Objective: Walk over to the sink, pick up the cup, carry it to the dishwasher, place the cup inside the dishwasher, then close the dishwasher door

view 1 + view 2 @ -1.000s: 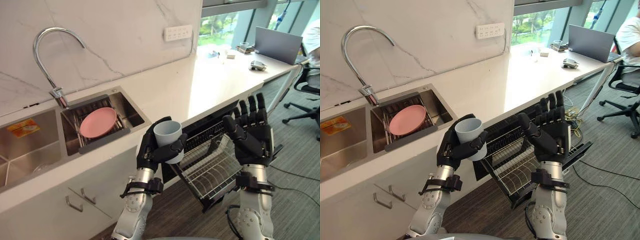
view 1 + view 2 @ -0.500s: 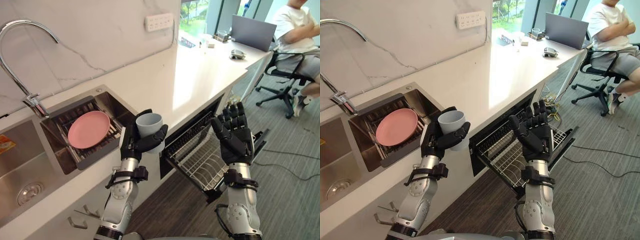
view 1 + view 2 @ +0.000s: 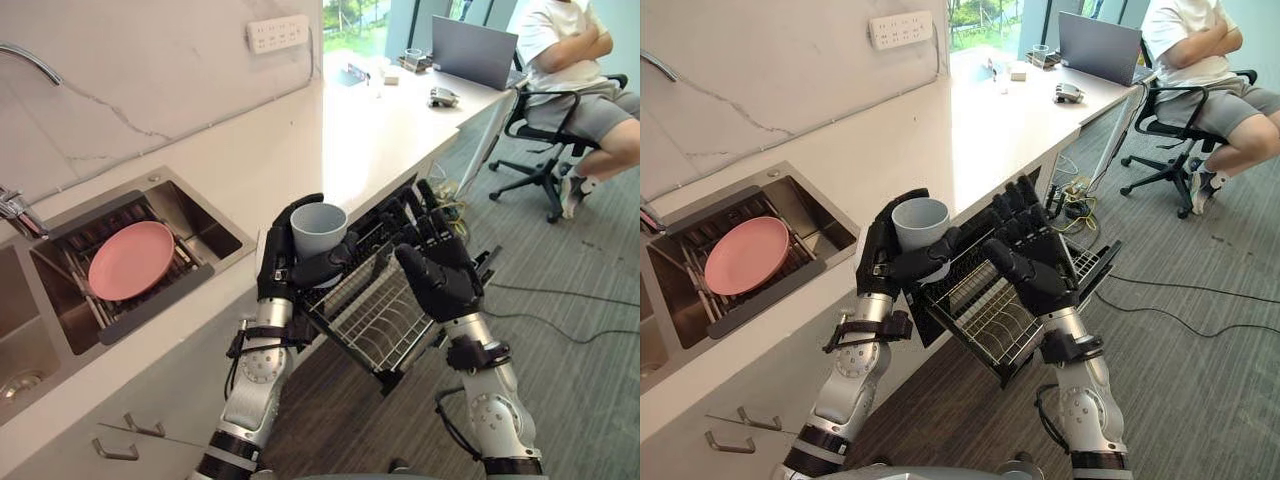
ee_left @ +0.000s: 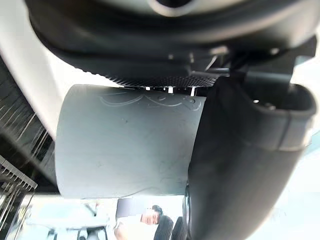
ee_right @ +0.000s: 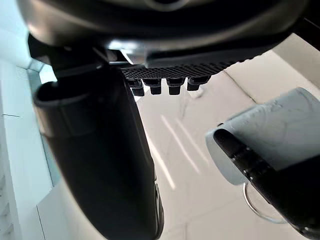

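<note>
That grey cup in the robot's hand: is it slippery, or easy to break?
The cup looks smooth-walled, so it may slide if the left hand loosens. It seems rigid: its rim is evenly round under that grip. Laid sideways on the wire rack, it would probably roll.

My left hand (image 3: 281,274) and right hand (image 3: 441,284) are both matte black, with textured palms. Silver-grey forearms (image 3: 254,375) below them, black collars (image 3: 477,352) at the wrists.
</note>
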Controlling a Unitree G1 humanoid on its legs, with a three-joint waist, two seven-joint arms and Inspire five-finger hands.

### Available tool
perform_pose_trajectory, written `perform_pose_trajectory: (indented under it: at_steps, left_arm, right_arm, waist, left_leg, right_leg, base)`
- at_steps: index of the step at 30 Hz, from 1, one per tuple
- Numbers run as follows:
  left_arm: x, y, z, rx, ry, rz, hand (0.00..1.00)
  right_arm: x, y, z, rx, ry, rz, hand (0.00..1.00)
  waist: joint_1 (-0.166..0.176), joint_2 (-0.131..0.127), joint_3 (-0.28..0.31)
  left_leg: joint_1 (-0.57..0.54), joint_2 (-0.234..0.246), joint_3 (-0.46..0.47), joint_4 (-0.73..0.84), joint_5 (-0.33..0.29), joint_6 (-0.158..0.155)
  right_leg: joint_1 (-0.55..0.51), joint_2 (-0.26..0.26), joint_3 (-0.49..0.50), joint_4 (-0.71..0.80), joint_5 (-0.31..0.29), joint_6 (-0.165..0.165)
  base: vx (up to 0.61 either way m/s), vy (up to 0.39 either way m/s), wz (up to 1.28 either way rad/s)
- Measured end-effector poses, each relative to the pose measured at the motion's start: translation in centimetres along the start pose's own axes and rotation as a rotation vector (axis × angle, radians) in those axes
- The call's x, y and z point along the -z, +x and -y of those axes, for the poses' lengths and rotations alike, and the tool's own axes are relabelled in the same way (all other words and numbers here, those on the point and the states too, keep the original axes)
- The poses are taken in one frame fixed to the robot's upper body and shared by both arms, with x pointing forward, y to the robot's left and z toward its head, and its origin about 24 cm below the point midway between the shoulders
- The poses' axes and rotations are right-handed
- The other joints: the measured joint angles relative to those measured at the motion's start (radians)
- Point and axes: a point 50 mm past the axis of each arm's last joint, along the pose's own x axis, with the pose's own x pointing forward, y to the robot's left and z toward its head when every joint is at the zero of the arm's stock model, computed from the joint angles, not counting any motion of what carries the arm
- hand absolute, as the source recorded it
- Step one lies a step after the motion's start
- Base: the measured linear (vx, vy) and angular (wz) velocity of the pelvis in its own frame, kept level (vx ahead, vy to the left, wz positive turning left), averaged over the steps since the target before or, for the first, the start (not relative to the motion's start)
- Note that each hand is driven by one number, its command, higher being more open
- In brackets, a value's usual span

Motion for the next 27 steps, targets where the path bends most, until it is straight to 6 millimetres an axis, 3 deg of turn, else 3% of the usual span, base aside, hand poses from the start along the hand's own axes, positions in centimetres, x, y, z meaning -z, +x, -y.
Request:
perform_pose_trajectory:
  at_steps: [10, 27]
  left_arm:
    - [0.8, -0.5, 0.6, 0.073, 0.326, 0.075, 0.0]
    - [1.5, -1.2, 2.4, 0.175, 0.375, 0.049, 0.0]
  right_arm:
    - [0.1, 0.0, 0.1, -0.042, -0.016, -0.1, 1.0]
    - [1.1, 1.6, 0.2, 0.039, -0.251, -0.276, 1.0]
  waist:
    - [-0.003, -0.002, -0.011]
    - [-0.005, -0.001, -0.046]
  left_leg:
    - [0.04, -0.018, -0.005, -0.105, 0.066, 0.006]
    - [0.026, -0.02, -0.033, -0.105, 0.082, 0.008]
  right_leg:
    - [0.003, -0.003, -0.013, -0.002, -0.001, -0.001]
    - [0.005, -0.003, -0.034, 0.0, -0.001, 0.0]
  base:
    - [-0.04, -0.001, 0.05]
    - [-0.01, -0.003, 0.03]
